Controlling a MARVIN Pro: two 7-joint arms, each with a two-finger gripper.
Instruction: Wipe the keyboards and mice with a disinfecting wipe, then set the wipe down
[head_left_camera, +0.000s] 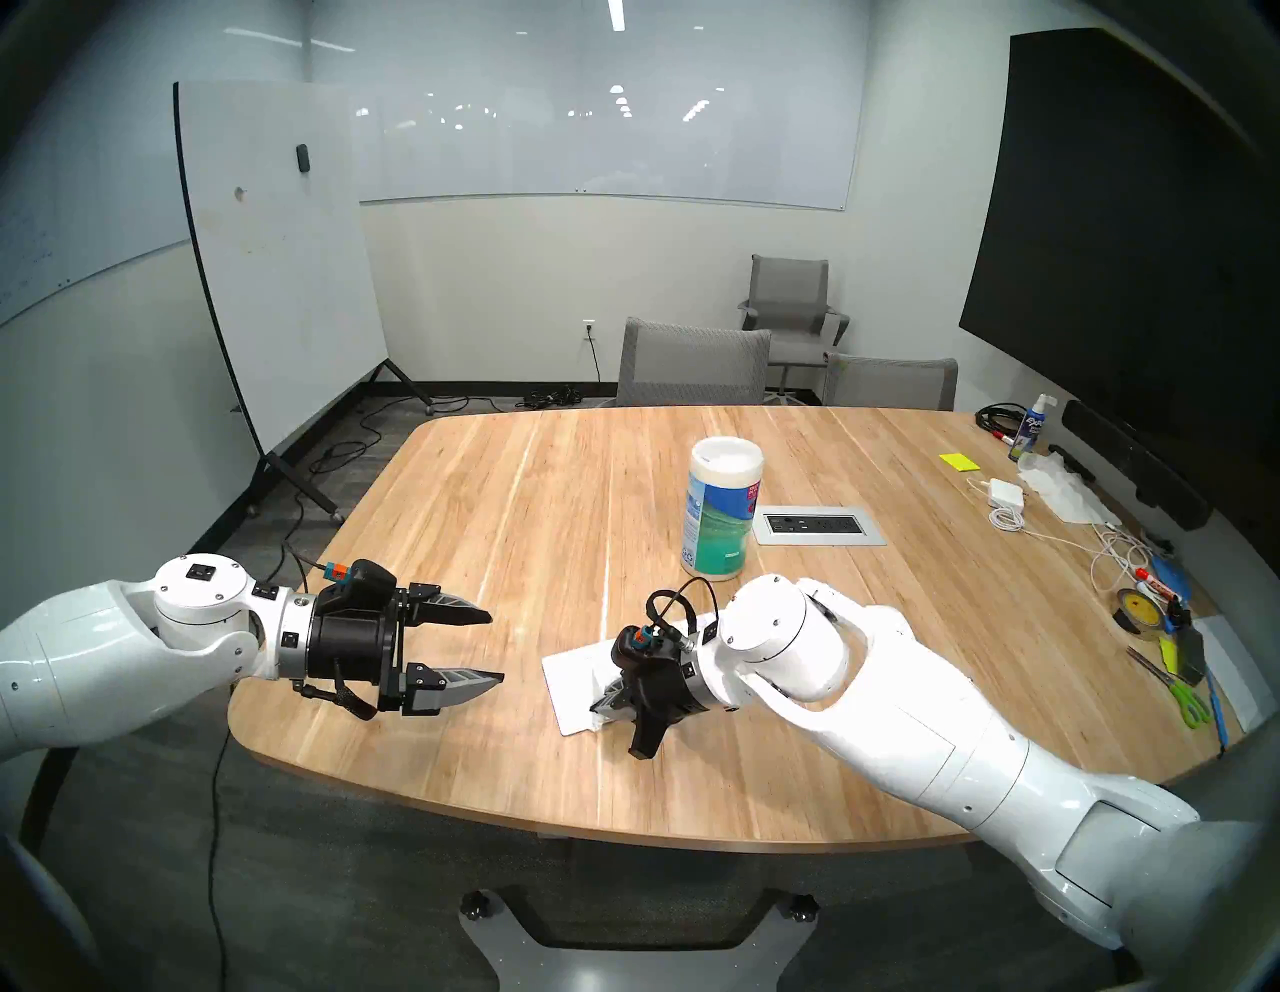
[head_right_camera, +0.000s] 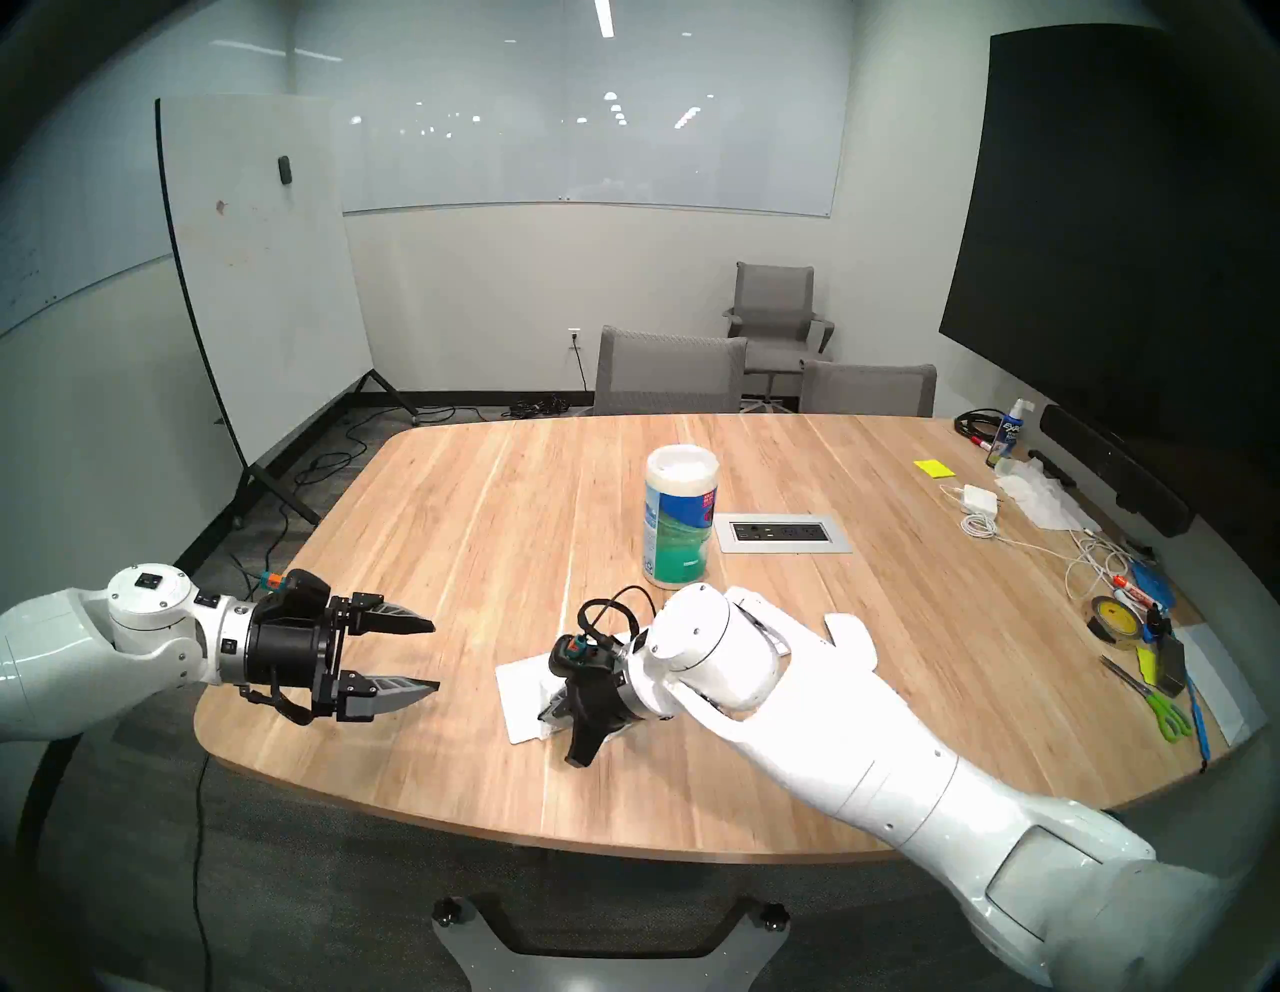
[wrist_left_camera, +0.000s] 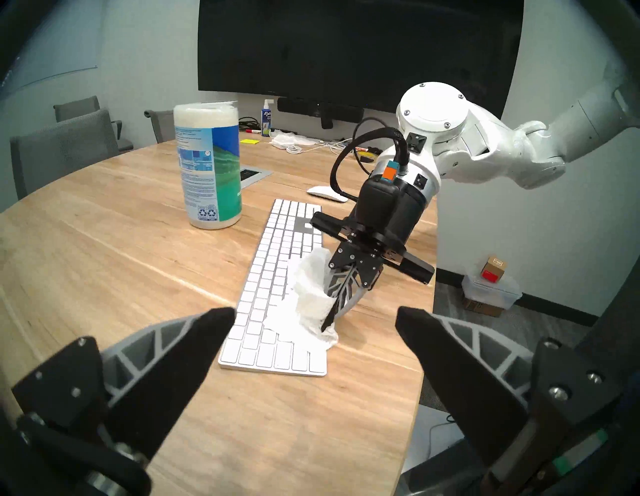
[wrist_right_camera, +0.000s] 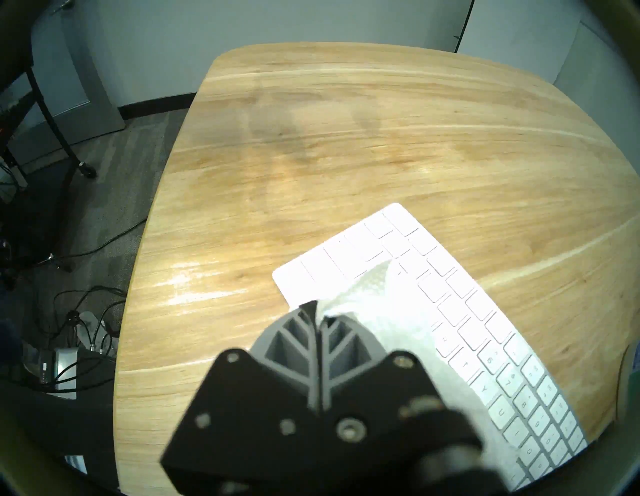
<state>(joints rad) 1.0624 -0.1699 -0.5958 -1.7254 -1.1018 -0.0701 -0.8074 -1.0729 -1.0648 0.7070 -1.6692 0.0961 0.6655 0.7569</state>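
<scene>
A slim white keyboard (wrist_left_camera: 273, 277) lies lengthwise near the table's front edge; the head view shows only its left end (head_left_camera: 571, 682). My right gripper (wrist_left_camera: 329, 322) points down onto it, shut on a crumpled white wipe (wrist_left_camera: 308, 294) that is pressed on the keys near that end. The right wrist view shows the shut fingertips (wrist_right_camera: 313, 304) with the wipe (wrist_right_camera: 388, 311) trailing over the keyboard (wrist_right_camera: 485, 329). A white mouse (wrist_left_camera: 327, 193) rests past the keyboard's far end. My left gripper (head_left_camera: 495, 646) hovers open and empty to the left of the keyboard.
A tall wipes canister (head_left_camera: 720, 516) stands just behind the keyboard. A power outlet panel (head_left_camera: 817, 524) is set into the table. A charger brick (head_left_camera: 1004, 493), cables, a tape roll (head_left_camera: 1136, 609) and scissors crowd the right edge. Grey chairs stand at the far side.
</scene>
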